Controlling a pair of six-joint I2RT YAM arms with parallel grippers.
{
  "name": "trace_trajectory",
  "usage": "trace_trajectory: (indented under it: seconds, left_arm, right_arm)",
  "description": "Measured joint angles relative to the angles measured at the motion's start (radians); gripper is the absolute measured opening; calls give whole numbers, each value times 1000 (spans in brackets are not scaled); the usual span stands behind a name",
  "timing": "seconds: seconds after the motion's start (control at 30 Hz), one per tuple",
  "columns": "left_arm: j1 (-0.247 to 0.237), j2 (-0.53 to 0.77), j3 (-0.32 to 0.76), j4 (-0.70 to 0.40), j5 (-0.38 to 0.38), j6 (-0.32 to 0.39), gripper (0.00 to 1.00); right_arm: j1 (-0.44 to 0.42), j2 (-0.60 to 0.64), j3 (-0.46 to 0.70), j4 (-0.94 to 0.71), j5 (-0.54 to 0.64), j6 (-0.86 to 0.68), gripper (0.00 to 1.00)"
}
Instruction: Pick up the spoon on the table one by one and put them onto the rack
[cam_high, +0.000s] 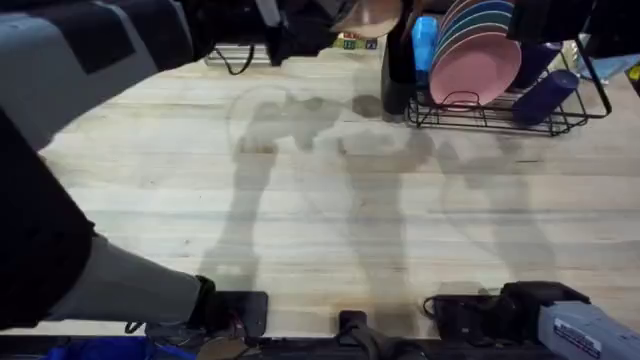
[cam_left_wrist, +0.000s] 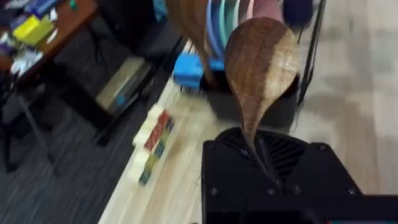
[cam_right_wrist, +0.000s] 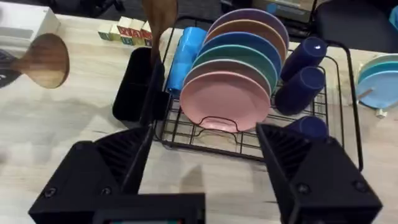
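Pale jointed planks make up the butcher-block wooden worktop (cam_high: 330, 190), which lies bare across its middle under soft arm shadows. At its far right corner stands the black wire dish rack (cam_high: 500, 118), holding a row of upright plates with a pink plate (cam_right_wrist: 225, 99) foremost and teal, blue, orange and purple ones behind it, dark blue cups (cam_right_wrist: 301, 84) lying on its right side, and a light blue cup (cam_right_wrist: 184, 56) next to the plates. A tall black utensil cup (cam_right_wrist: 134, 84) is fixed to the rack's left end, and another wooden handle rises above it. The left tool (cam_left_wrist: 264, 165) is raised near that cup, its black fingers pinching the slim handle of a brown wooden cooking spoon (cam_left_wrist: 261, 62), whose oval bowl points away from the wrist toward the rack; in the overhead view the spoon bowl (cam_high: 368, 15) hangs just left of the utensil cup, clear of the worktop. The right tool (cam_right_wrist: 202, 171) hovers in front of the rack with its fingers spread wide and nothing between them. Small coloured letter blocks (cam_right_wrist: 127, 31) sit on the worktop's far edge beyond the cup
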Motion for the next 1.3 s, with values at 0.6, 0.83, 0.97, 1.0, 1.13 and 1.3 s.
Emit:
trace_trajectory:
  seconds: [0.6,0.83,0.97,1.0,1.13,1.3]
  left_arm:
    - [-210,0,0,353,37,-391,41]
    - [-291,2,0,542,6,-496,42]
    - [-313,20,0,619,-18,-550,42]
    - [-318,27,0,633,-23,-562,42]
    - [-343,92,0,749,-42,-632,42]
    - [-369,189,0,939,-58,-735,42]
  right_arm:
    - [0,-6,0,-2,0,0,997]
    - [0,-96,0,-66,0,0,997]
    - [0,-126,0,-112,0,0,997]
    - [0,-134,0,-125,0,0,997]
    - [0,-176,0,-170,0,0,998]
    - [0,-188,0,-185,0,0,997]
